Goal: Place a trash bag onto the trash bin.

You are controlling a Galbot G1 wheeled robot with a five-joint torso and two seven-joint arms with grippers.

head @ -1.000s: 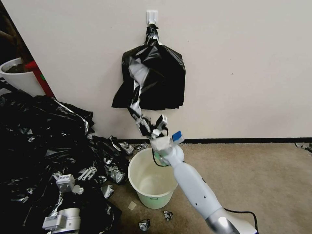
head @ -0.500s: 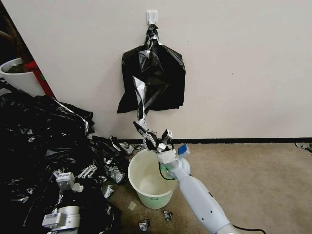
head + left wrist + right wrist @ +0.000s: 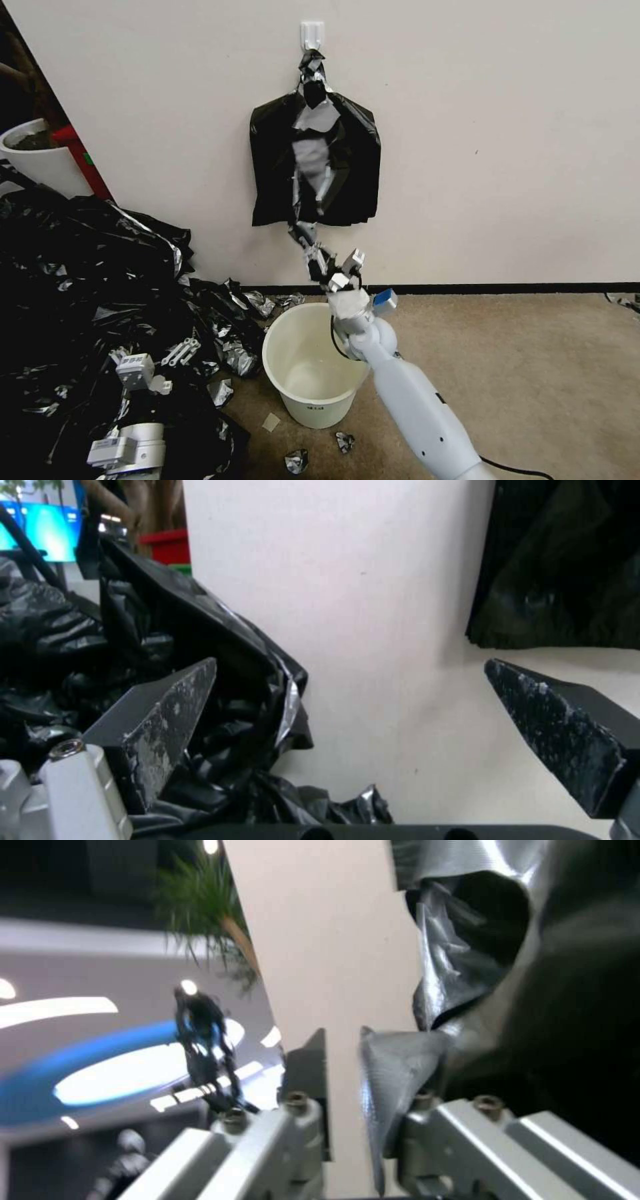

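Observation:
The trash bag [image 3: 312, 163] is a thin black film with a grey sheen, drawn out as a taut strand from the bundle of black bags [image 3: 353, 167] on the wall. Its lower end runs into my right gripper [image 3: 339, 269], which is starting to open just above the far rim of the trash bin [image 3: 313, 408]. The right wrist view shows the crumpled film [image 3: 460, 965] draped over one finger [image 3: 383, 1065], the jaws nearly together. The bin, a cream-white bucket, stands upright on the carpet. My left gripper [image 3: 360, 720] is open and parked low over the black sheeting [image 3: 80, 280].
The bundle hangs from a white wall hook [image 3: 311, 33]. A huge heap of black sheeting covers the floor on the left, up to the bin's side. A white planter pot [image 3: 37, 163] stands at far left. Small film scraps [image 3: 297, 460] lie before the bin. Bare carpet [image 3: 520, 373] stretches to the right.
My right gripper has moved to the right and a little down, with the bag end in it. The strand now hangs straighter under the knot. The left arm has barely moved.

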